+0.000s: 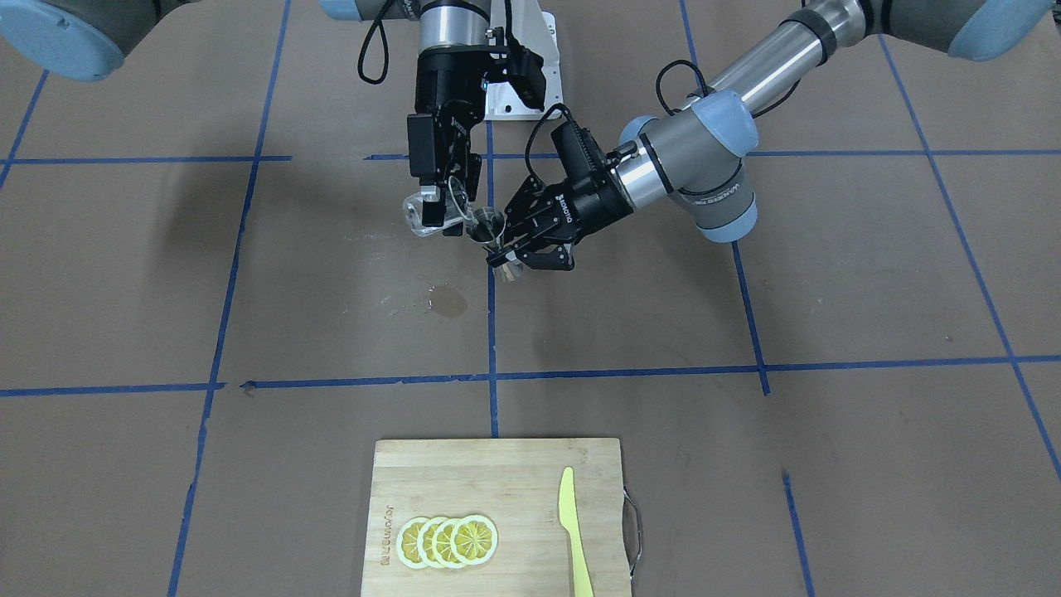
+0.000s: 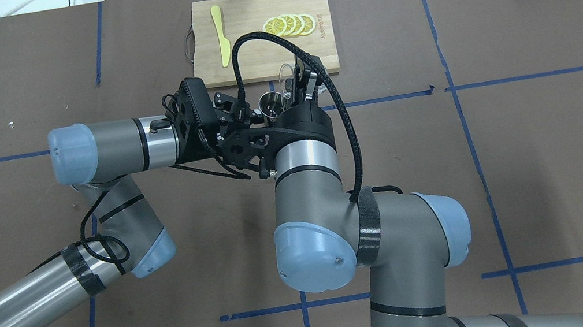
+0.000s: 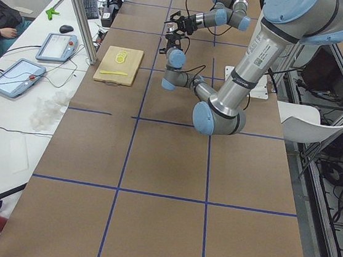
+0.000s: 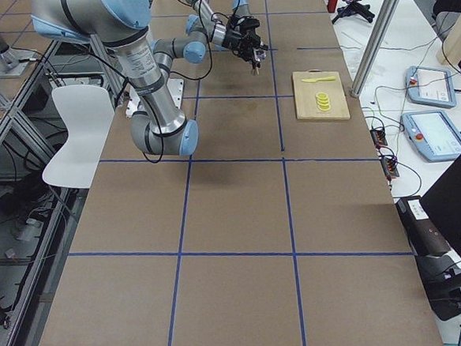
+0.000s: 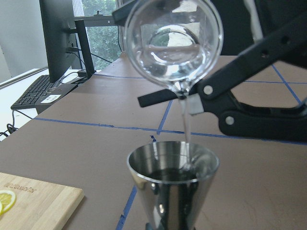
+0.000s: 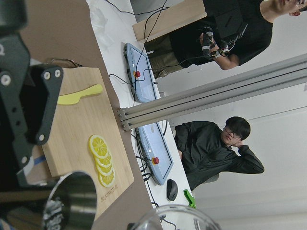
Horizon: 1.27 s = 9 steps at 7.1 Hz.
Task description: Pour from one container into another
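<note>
Right pincer (image 1: 443, 211) hangs downward above the table (image 1: 249, 290), its two black fingers clamped on the sides of a small clear glass cup (image 1: 421, 219). The cup is tipped toward the jigger and holds clear liquid. A thin stream (image 5: 184, 125) falls from its lip into the steel jigger (image 5: 172, 184) just below it. The jigger's upper cone is partly filled. Left pincer (image 1: 507, 255) reaches in from the side and is closed around the jigger's narrow waist, holding it upright in the air. On the table beneath them lies a small wet patch (image 1: 448, 301). Well apart, at the table's far edge, a wooden cutting board (image 1: 497, 473) carries overlapping lemon slices (image 1: 448, 541) and a yellow knife (image 1: 572, 531).
</note>
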Each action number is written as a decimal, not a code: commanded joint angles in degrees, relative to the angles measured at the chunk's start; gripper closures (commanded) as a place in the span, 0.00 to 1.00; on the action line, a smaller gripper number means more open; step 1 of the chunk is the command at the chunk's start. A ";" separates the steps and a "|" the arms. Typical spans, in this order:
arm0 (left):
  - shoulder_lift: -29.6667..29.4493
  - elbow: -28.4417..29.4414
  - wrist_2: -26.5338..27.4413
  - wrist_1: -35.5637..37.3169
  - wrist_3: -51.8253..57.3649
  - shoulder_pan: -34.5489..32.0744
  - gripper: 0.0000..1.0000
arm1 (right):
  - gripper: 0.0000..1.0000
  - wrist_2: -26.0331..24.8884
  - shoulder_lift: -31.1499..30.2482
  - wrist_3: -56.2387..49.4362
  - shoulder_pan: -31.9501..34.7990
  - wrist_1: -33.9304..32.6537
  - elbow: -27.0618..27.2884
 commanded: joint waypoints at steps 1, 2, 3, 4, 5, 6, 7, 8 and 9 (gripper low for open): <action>0.00 -0.02 -0.01 0.00 0.00 0.00 1.00 | 1.00 -0.19 0.14 -0.95 -0.05 0.00 -0.35; 0.00 -0.10 -0.01 0.00 0.00 0.00 1.00 | 1.00 -0.19 0.14 -0.95 -0.05 0.00 -0.35; 0.00 -0.10 -0.01 0.00 0.09 0.00 1.00 | 1.00 -0.19 0.14 -1.12 -0.05 0.00 -0.44; 0.00 -0.10 -0.01 0.00 0.09 0.00 1.00 | 1.00 -0.19 0.49 -1.12 -0.05 0.00 -0.70; 0.00 -0.10 -0.01 0.00 0.00 0.00 1.00 | 1.00 -0.28 1.27 -1.12 -0.05 0.00 -1.84; 0.00 -0.10 -0.01 0.00 0.00 0.00 1.00 | 1.00 -0.71 1.37 -1.21 -0.05 0.00 -2.20; 0.00 -0.10 -0.01 0.00 0.00 0.00 1.00 | 1.00 -1.15 1.19 -1.21 -0.14 0.00 -2.11; 0.09 -0.10 -0.01 0.00 0.00 -0.08 1.00 | 1.00 -1.16 1.19 -1.21 -0.14 0.00 -2.02; 0.09 -0.10 -0.01 0.00 0.00 -0.09 1.00 | 1.00 -1.16 1.02 -1.21 -0.14 0.00 -1.94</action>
